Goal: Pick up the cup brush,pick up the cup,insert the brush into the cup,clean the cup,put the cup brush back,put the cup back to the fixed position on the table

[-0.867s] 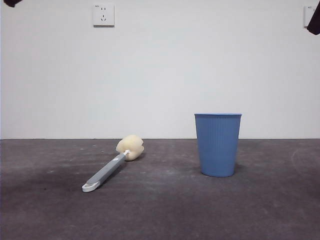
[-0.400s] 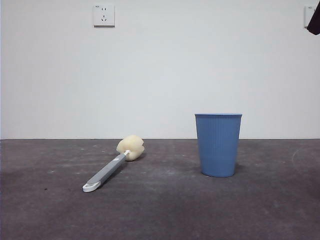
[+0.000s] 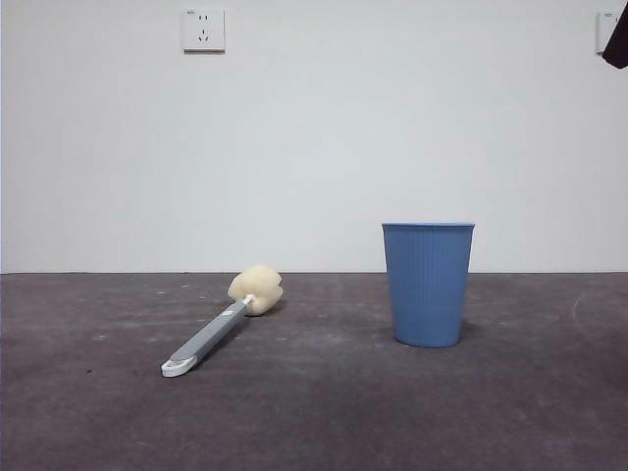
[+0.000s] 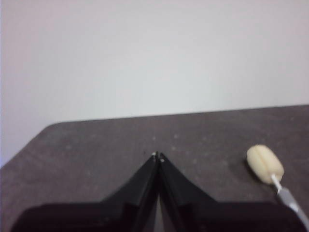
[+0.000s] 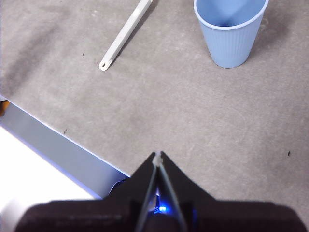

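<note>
I see the blue cup [image 3: 428,284] upright on the table [image 3: 314,412] | cup brush [image 3: 221,322] lying flat, well apart from the cup | left gripper [image 4: 158,155] clenched, empty, above the table | right gripper [image 5: 157,154] clenched, empty, raised clear of cup.

Low front view; wrists apparently overhead.

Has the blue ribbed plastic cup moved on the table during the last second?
No. The blue ribbed plastic cup stands upright in the same place, apart from the grey-handled cup brush.
</note>
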